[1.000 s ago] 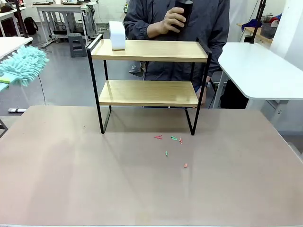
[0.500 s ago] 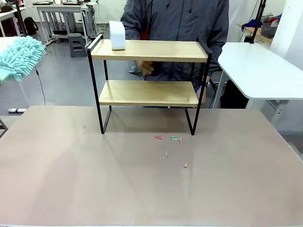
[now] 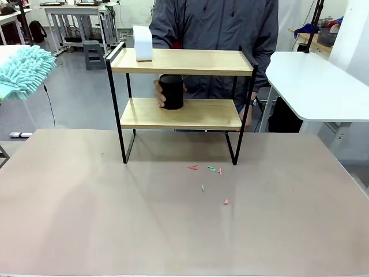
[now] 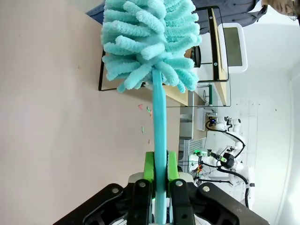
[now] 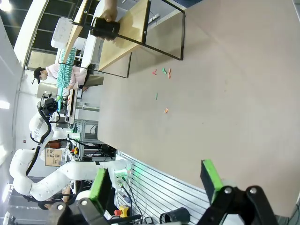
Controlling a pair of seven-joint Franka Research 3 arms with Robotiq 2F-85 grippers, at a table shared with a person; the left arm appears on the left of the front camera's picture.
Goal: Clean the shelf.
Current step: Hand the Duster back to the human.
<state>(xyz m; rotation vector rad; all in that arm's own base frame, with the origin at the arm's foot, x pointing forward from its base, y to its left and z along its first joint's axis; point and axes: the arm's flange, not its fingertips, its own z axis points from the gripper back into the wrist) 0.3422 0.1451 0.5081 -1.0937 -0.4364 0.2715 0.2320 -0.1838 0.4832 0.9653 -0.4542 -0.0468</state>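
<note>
The shelf [image 3: 180, 113] stands at the table's far side, two light wooden boards in a black frame; it shows sideways in the left wrist view [image 4: 216, 51] and the right wrist view [image 5: 123, 29]. A white box [image 3: 142, 42] sits on its top board. A person's hand [image 3: 158, 92] holds a black cylinder [image 3: 171, 92] on the lower board. My left gripper [image 4: 160, 176] is shut on the handle of a teal fluffy duster [image 4: 151, 40], whose head shows at the far left [image 3: 24, 70] in the front view. My right gripper [image 5: 154, 180] hangs open over the table's near side.
Several small red and green scraps [image 3: 209, 176] lie on the tan tabletop [image 3: 173, 231] in front of the shelf. A white table [image 3: 314, 83] stands at the right. The person [image 3: 216, 29] stands right behind the shelf.
The person's hand brought the black cylinder down from above the top board and set it on the lower board. The duster head shifted slightly up and left.
</note>
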